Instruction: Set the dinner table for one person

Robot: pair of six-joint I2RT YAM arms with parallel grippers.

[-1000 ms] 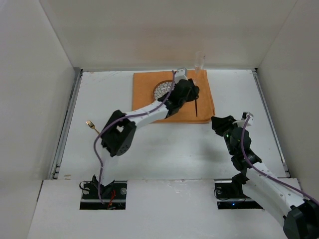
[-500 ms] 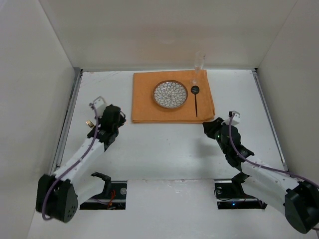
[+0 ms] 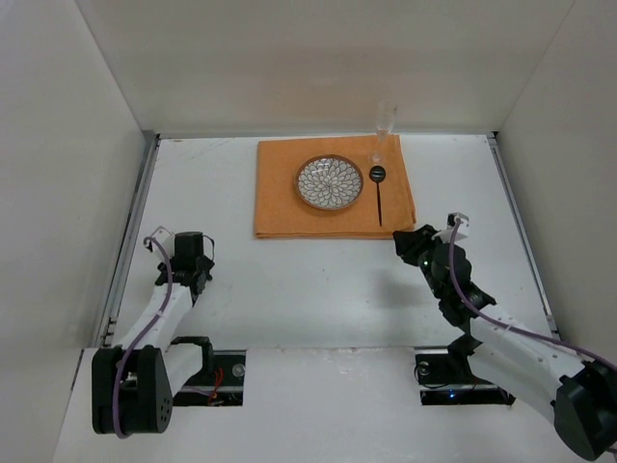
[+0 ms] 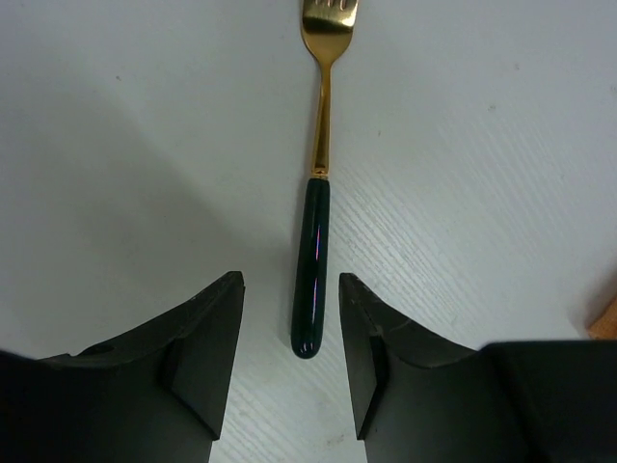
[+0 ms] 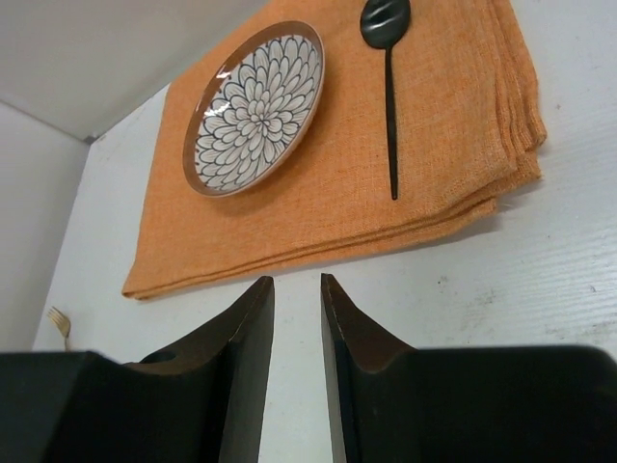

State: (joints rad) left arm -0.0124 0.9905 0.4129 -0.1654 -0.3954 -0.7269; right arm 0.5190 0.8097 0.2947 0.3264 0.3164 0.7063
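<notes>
The dinner table (image 3: 318, 289) is the white surface. On it lies an orange cloth (image 3: 280, 198) with a flower-patterned plate (image 3: 329, 182) and a black spoon (image 3: 379, 193) to the plate's right. A clear glass (image 3: 386, 121) stands at the cloth's far right corner. A fork (image 4: 315, 241) with gold tines and a dark green handle lies on the table at the left. My left gripper (image 4: 289, 282) is open, low over the fork, with the handle's end between the jaws, not gripped. My right gripper (image 5: 296, 280) is slightly open and empty, just short of the cloth's near edge.
White walls edge the table on the left, far and right sides. The plate (image 5: 254, 108), spoon (image 5: 390, 96) and cloth (image 5: 318, 207) lie ahead in the right wrist view. The fork's tines (image 5: 60, 323) show at that view's left edge.
My left arm has drawn back from over the plate on the cloth to the table's left side, over the fork. The right gripper has shifted only slightly.
</notes>
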